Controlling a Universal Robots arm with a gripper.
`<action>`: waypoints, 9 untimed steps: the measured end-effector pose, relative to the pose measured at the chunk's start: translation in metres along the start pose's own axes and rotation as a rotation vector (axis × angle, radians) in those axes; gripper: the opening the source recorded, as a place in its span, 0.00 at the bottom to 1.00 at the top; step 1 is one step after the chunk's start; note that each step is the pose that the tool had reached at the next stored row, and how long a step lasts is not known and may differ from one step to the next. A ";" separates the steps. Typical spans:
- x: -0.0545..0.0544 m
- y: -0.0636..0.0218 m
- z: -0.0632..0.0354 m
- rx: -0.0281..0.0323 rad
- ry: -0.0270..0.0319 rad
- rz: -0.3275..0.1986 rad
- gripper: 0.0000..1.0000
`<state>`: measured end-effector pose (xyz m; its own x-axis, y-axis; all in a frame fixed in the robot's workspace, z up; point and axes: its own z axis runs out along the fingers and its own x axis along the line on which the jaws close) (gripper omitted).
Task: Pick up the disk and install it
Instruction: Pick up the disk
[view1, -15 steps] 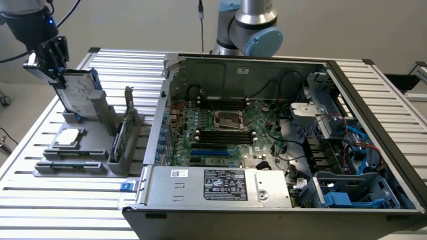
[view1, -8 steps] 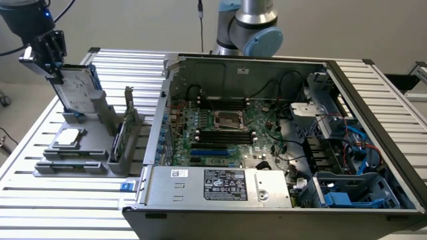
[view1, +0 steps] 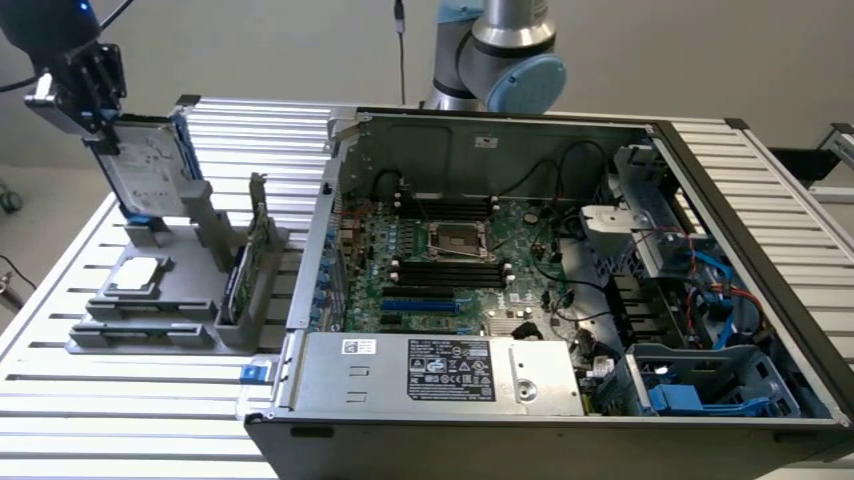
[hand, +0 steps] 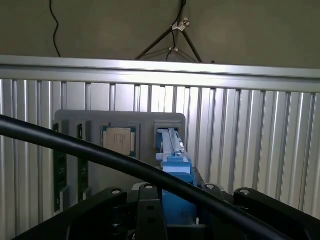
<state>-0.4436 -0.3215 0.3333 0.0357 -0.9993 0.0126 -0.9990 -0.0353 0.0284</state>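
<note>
Blue-framed and silver-grey, the disk (view1: 150, 168) stands upright and slightly tilted at the far end of the grey holder (view1: 147, 332), at the exterior view's left. The gripper (view1: 100, 125) is at its upper edge, and the 2 fingers (hand: 150, 215) pinch the blue carrier between them. In the wrist view the disk (hand: 175, 175) runs edge-on from the gripper (hand: 175, 202) toward a slot in the holder (hand: 85, 122). Whether its lower end has cleared that slot I cannot tell.

On the holder, nearer the camera than the disk, 1 flat silver chip (view1: 138, 275) lies in its recess, and 2 thin green circuit cards stand on edge just beside it. The chip (hand: 118, 140) also shows in the wrist view, beside the disk's slot, with a black cable (hand: 100, 152) crossing in front.

The holder sits on a slatted aluminium table (view1: 80, 400). Beside it, toward the exterior view's right, an open computer case (view1: 534, 440) lies on its side, showing the motherboard (view1: 454, 250) and a grey power supply (view1: 427, 375). The arm's base (view1: 501, 50) rises behind the case.
</note>
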 end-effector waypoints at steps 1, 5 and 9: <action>0.000 0.0001 -0.0024 0.0000 0.0000 0.000 0.33; 0.000 0.0002 -0.0127 0.0001 0.0000 0.000 0.33; 0.000 0.0000 -0.0247 0.0000 0.0000 0.000 0.33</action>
<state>-0.4429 -0.3215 0.3580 0.0357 -0.9993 0.0126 -0.9990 -0.0353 0.0284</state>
